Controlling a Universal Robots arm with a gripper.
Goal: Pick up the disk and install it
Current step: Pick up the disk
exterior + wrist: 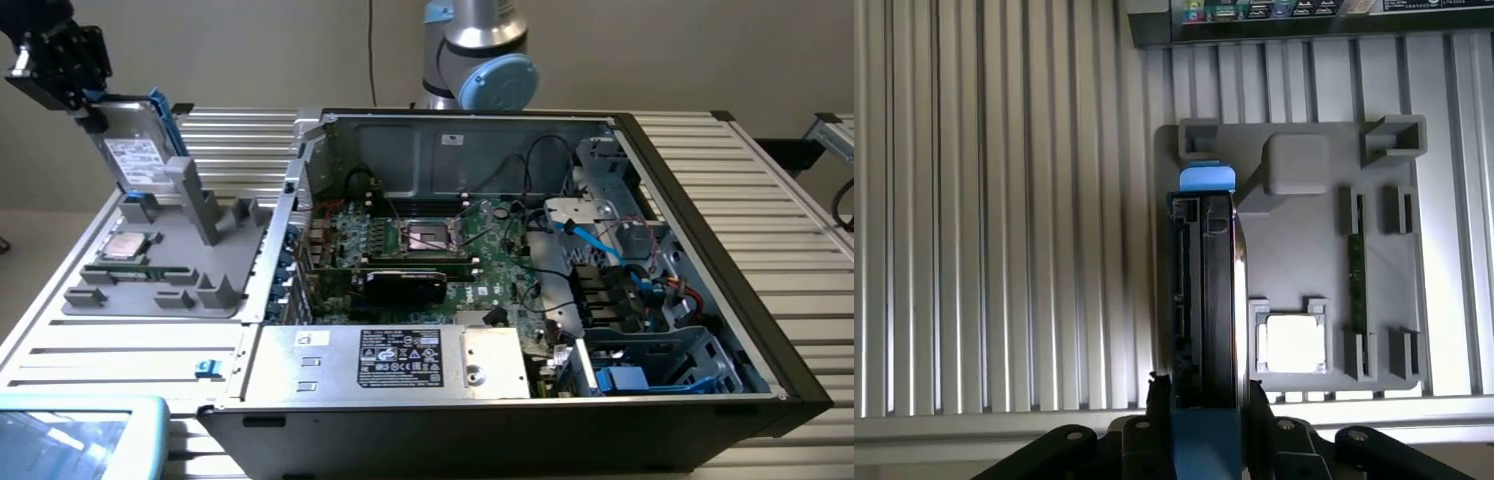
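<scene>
Disk: the disk [134, 150] is at the far end of the exterior view's left, held up in the air and tilted. Its white label faces the camera and a blue rail runs along its right edge.
Disk, wrist view: the disk [1204, 290] is seen edge-on, a dark narrow body with a blue tab at its far end.
Gripper: the gripper [96, 110] is clenched on the upper end of the disk. In the wrist view the gripper [1204, 400] has one black finger pressed on each flat side.
Tray: a grey holder tray [187, 270] lies on the table under the disk. The lower end of the disk is close to the tray's upright holders; I cannot tell if it touches them.
Tray contents: a small square CPU chip [127, 245] sits in its pocket, and a thin green memory stick [134, 272] lies just beside it. In the wrist view the CPU chip [1294, 343] and the memory stick [1357, 270] are beside the disk, on the tray [1294, 250].
Computer case: the open computer case [454, 150] stands to the exterior view's right of the tray, well apart from the disk.
Inside the case: a metal box with a black label [387, 360] is at the near side, and a drive cage [667, 360] with blue parts is in the near right corner.
Table: the table [747, 200] is made of aluminium slats.
</scene>
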